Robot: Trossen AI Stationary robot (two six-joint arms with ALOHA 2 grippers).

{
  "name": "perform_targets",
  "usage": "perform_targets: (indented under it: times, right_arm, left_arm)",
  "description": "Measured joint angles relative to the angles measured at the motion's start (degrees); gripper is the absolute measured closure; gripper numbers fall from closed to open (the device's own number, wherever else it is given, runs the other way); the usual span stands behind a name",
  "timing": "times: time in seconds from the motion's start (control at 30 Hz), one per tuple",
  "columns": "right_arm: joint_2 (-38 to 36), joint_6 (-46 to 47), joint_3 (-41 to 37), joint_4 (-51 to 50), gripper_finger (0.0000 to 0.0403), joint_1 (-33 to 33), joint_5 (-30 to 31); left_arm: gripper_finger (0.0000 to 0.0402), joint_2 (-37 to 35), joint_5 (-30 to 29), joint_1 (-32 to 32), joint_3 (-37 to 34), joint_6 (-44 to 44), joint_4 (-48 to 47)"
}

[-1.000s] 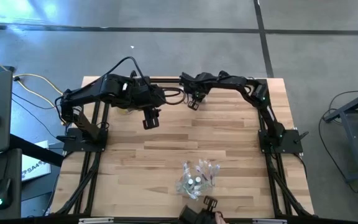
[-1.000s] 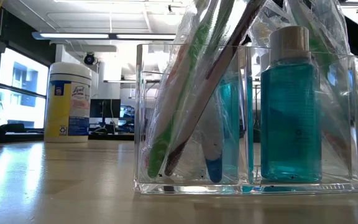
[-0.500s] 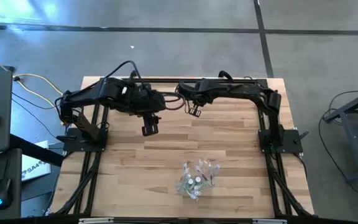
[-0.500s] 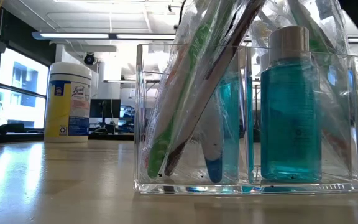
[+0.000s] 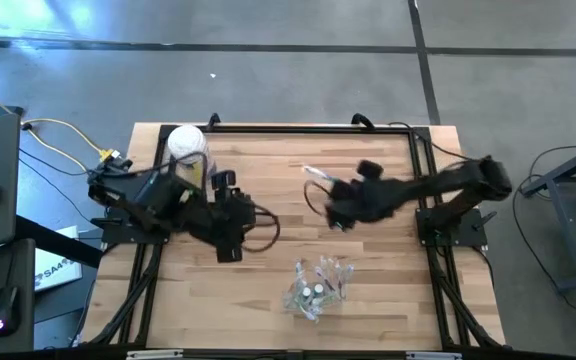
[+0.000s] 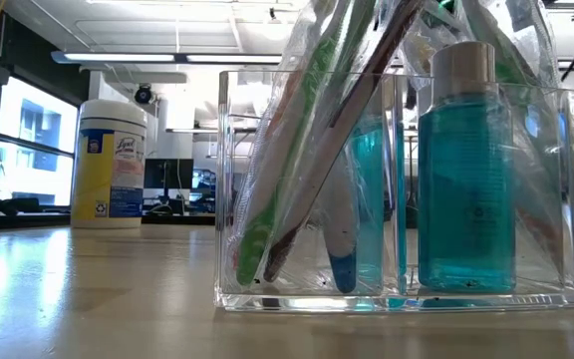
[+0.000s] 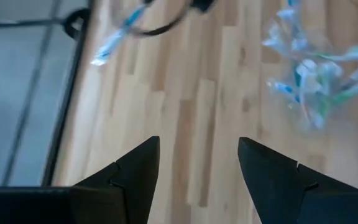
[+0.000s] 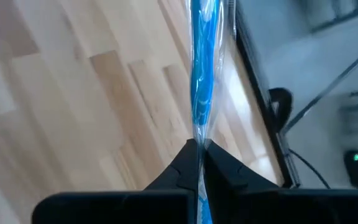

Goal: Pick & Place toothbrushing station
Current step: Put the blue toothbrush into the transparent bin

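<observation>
So R gripper pinches a blue toothbrush in clear wrap, mid-table. L gripper half open, empty. Clear holder w/ pastel brushes at table's 6 o'clock.

You have a wooden butcher-block table on a dark frame, standing on a grey concrete floor. A white-lidded wipes canister with a yellow label stands at the table's far left corner. Yellow and black cables trail off beside it, and a teal bottle with a silver cap sits close to your low camera.
</observation>
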Motion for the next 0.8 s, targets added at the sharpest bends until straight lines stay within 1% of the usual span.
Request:
perform_targets:
  times: [0.1,0.2,0.3,0.5,0.67,0.8]
  right_arm:
    - [-4.22,5.32,-4.19,-0.44,0.0399,6.52,3.96]
    - [-7.04,9.13,-6.70,-1.57,0.0399,12.59,9.61]
    - [-8.72,10.94,-8.03,-2.80,0.0399,18.64,16.57]
    - [-8.83,10.78,-8.23,-4.41,0.0399,28.62,30.53]
    - [-8.68,10.13,-8.43,-4.74,0.0399,35.06,37.43]
    - [-8.54,5.93,-10.28,-4.12,0.0399,39.78,43.70]
  left_arm:
    - [0.0187,0.23,-5.52,-2.65,-0.02,-2.75,0.05]
    - [0.0187,1.21,-8.78,-3.35,0.13,-6.18,0.21]
    - [0.0187,3.55,-8.79,-3.27,-0.02,-8.01,0.04]
    - [0.0187,8.26,-9.18,-2.47,0.00,-11.82,0.04]
    - [0.0187,10.24,-9.20,-2.47,-0.07,-12.41,0.50]
    - [0.0187,10.66,-8.85,-2.77,-0.04,-11.66,3.64]
